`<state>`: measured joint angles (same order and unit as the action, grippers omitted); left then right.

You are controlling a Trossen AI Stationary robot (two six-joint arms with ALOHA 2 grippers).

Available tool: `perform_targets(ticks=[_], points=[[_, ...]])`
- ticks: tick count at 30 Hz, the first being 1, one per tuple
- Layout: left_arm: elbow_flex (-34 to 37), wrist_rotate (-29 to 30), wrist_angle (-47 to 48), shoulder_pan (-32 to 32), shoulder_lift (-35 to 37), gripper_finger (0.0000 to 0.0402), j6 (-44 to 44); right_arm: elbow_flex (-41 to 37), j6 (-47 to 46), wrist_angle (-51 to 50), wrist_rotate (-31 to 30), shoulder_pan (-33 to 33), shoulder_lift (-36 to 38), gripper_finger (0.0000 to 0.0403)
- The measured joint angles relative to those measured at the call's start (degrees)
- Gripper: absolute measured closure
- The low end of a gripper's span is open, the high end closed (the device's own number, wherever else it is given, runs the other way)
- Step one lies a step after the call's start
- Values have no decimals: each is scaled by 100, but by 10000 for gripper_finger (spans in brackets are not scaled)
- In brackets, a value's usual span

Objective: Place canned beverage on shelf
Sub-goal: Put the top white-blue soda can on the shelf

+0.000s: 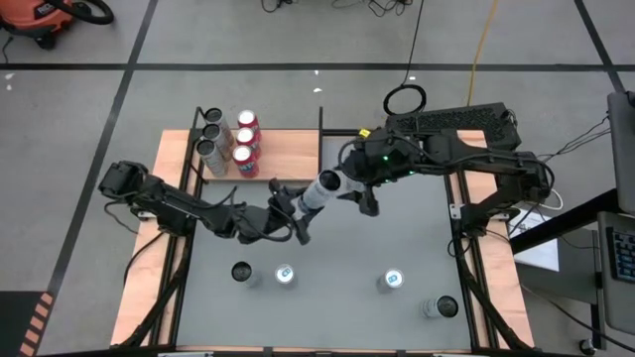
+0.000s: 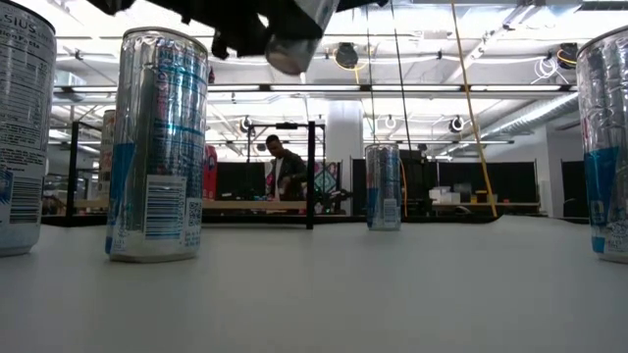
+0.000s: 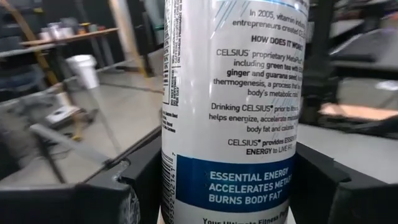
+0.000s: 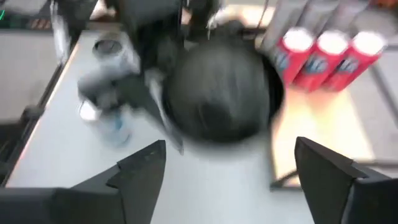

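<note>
Mid-frame in the high view, a white can (image 1: 319,190) is held off the table, slanting steeply, between the two grippers. The left gripper (image 1: 294,203) is closed on the can: in the left wrist view the can (image 3: 233,106) fills the frame with a dark finger (image 3: 124,186) pressed against each side, label text upright. The right gripper (image 1: 359,188) is seen just beside the can's far end; its fingers (image 4: 140,168) are spread wide in the right wrist view, nothing between them, with the can's dark round end (image 4: 221,99) blurred just ahead. Contact between right gripper and can cannot be told.

The shelf (image 1: 288,149) sits at upper centre-left of the high view, behind the held can. Three red cans (image 1: 244,141) and three silver cans (image 1: 210,137) are stood in two rows at its left end; the rest of the board is bare.

Four more cans (image 1: 285,275) are stood along the lower part of the table (image 1: 337,248). In the low view these are seen upright, the held can (image 2: 294,34) at the top edge.
</note>
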<state>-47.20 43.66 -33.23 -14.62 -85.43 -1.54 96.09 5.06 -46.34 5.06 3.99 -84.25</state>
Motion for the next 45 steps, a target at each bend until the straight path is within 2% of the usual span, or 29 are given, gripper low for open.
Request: perform_targets(ticks=[4,7,11,15,22,27,32,40,45], points=[[0,-529,186,-148,351,150,-1,-579,125,320,656,2,262,102],[-13,-1315,129,-163,523,150,-2,-1401,269,1410,1253,-4,559,104],[-7,-2244,150,-81,567,150,117,-2518,126,3527,1916,-63,885,105],[-5,-3085,148,66,567,150,180,-3276,103,5194,1921,-239,954,105],[-4,-4111,275,349,564,150,431,-3740,70,6774,1915,-585,759,106],[-4,-4528,269,455,567,150,430,-3744,275,7207,1915,-788,533,118],[-4,-5017,283,490,564,150,422,-3744,494,7234,1885,-907,481,152],[-7,-5035,351,484,564,150,207,-3746,656,7287,1856,-1005,474,223],[-7,-4933,353,478,564,132,110,-3746,643,7284,1877,-1005,474,240]])
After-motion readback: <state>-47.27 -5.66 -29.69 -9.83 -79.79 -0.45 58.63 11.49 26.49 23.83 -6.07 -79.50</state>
